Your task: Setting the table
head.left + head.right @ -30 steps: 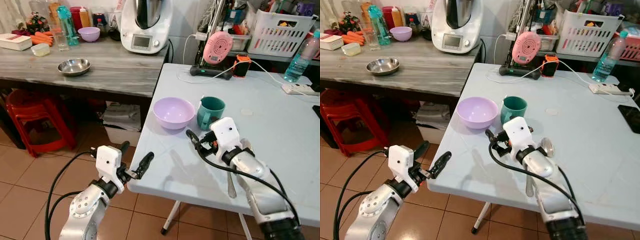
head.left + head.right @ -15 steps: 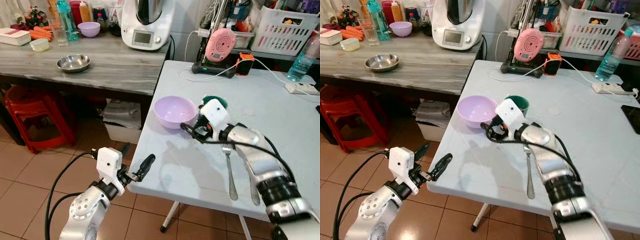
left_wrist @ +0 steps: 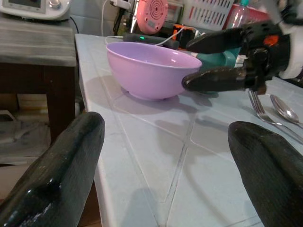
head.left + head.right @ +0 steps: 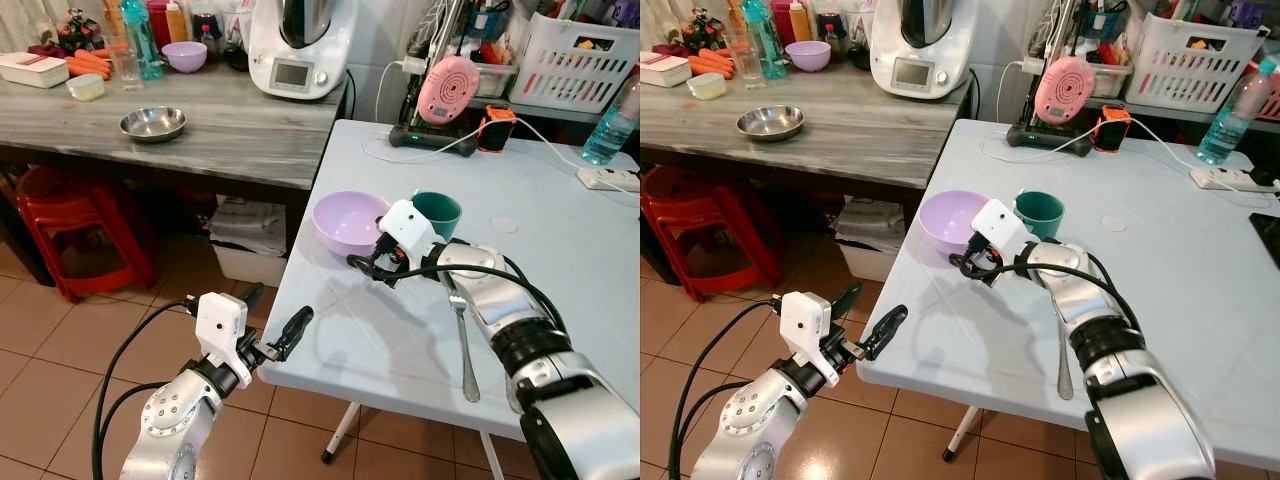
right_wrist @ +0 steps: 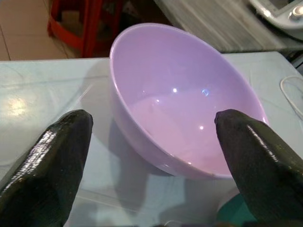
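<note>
The right gripper (image 4: 962, 264), spread wide and empty, is aimed at the lilac bowl (image 4: 952, 219); its near rim at six o'clock should be straddled squarely before closing.

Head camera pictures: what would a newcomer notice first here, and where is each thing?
The right gripper draws the eye first: open, reaching at the lavender bowl near the pale blue table's left edge. A teal cup stands just behind that arm, and a fork lies to its right. The left gripper hovers open off the table's front corner.
</note>
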### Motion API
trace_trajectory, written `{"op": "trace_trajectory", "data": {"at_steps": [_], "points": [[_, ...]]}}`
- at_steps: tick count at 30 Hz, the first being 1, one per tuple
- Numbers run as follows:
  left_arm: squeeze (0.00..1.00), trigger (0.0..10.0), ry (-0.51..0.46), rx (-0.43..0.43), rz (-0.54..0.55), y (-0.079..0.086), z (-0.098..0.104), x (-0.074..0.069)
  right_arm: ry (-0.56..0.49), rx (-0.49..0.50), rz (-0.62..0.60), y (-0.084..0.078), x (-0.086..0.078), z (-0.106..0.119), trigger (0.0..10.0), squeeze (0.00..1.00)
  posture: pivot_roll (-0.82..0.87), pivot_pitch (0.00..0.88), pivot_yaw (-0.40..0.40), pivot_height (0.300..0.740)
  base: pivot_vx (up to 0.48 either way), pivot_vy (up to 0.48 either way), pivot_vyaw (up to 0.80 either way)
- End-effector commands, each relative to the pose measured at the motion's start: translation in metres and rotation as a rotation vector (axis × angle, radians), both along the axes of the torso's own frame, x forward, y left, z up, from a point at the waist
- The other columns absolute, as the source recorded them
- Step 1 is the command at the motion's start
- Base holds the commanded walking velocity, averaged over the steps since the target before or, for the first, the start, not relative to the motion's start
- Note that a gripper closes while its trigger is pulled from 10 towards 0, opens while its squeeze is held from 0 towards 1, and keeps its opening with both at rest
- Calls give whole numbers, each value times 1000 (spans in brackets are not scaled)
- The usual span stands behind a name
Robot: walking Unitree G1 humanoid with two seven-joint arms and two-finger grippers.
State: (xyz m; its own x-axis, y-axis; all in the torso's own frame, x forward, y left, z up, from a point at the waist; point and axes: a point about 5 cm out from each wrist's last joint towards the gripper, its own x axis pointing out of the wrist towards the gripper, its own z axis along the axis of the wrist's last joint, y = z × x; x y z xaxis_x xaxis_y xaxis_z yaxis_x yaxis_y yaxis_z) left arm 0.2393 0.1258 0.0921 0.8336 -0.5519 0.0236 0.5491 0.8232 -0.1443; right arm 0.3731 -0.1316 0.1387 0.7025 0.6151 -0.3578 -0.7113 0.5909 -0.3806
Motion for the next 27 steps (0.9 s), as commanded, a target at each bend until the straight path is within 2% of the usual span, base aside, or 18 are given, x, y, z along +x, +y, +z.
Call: {"op": "trace_trajectory", "data": {"at_steps": [1,3,4,5,6,10,15,27], "points": [[0,10000,-9,2,-9,-3,4,-1,-13,-31,-7,1,4,1,10000,0,120,0,-44,740,0,0,0],[0,10000,-6,3,-9,-3,4,-2,-5,-41,-11,1,5,0,10000,0,124,0,-45,740,0,0,0],[0,10000,-5,4,-9,-3,3,-3,-4,-62,-9,1,6,-3,7451,0,126,0,-45,740,0,0,0],[0,10000,-4,4,-9,-3,3,-3,-3,-69,-10,1,6,-4,3020,0,130,0,-45,740,0,0,0],[0,10000,-3,5,-9,-3,3,-3,-2,-74,-7,2,6,-5,157,0,133,0,-45,740,0,0,0],[0,10000,2,9,-4,-2,3,-3,-34,-131,14,3,6,-7,0,0,139,0,-45,740,0,0,0],[0,10000,6,16,-4,-3,4,-2,-125,-250,25,-2,5,-12,0,0,141,0,-42,740,0,0,0],[0,10000,21,31,-10,-4,1,-1,-196,-354,37,-10,2,-18,0,0,140,0,-37,740,0,0,0]]}}
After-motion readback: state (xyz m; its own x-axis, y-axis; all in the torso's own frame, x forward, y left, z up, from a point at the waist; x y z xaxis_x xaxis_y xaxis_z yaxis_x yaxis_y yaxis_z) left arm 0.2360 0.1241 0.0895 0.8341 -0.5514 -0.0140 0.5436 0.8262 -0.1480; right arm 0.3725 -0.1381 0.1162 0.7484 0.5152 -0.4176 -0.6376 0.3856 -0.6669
